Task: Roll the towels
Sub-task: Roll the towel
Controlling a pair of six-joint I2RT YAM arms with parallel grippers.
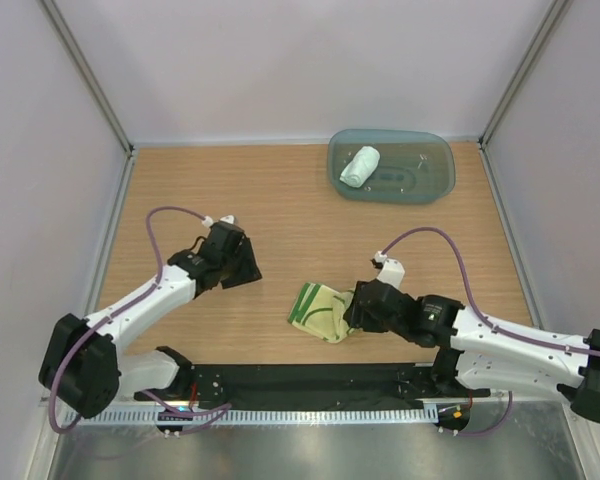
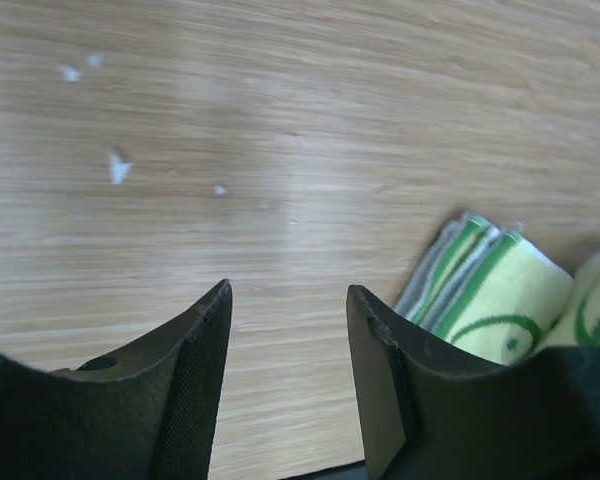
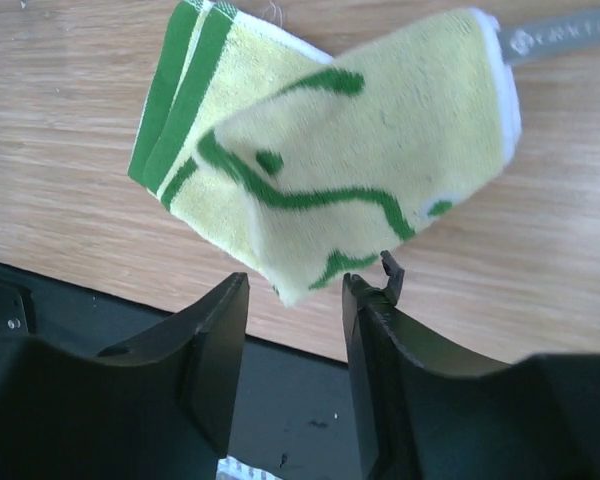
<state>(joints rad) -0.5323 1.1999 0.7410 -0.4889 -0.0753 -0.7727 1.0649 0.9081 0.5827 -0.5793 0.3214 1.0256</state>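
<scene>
I found the right gripper (image 3: 294, 284) with its jaws moderately apart and gripping nothing, a loose corner of the pale yellow towel (image 3: 380, 130) lying just in front of the gap between them. That towel sat loosely folded on the wooden table (image 1: 280, 200), near the front edge at the middle, its green-striped edge turned toward the left arm. The left gripper (image 2: 288, 292) was likewise parted and empty over bare wood just beside that same cloth, while the pale mint-white towel (image 1: 359, 166) lay rolled up inside the teal tray (image 1: 435, 182) at the back, somewhat right of centre, well apart from both arms.
</scene>
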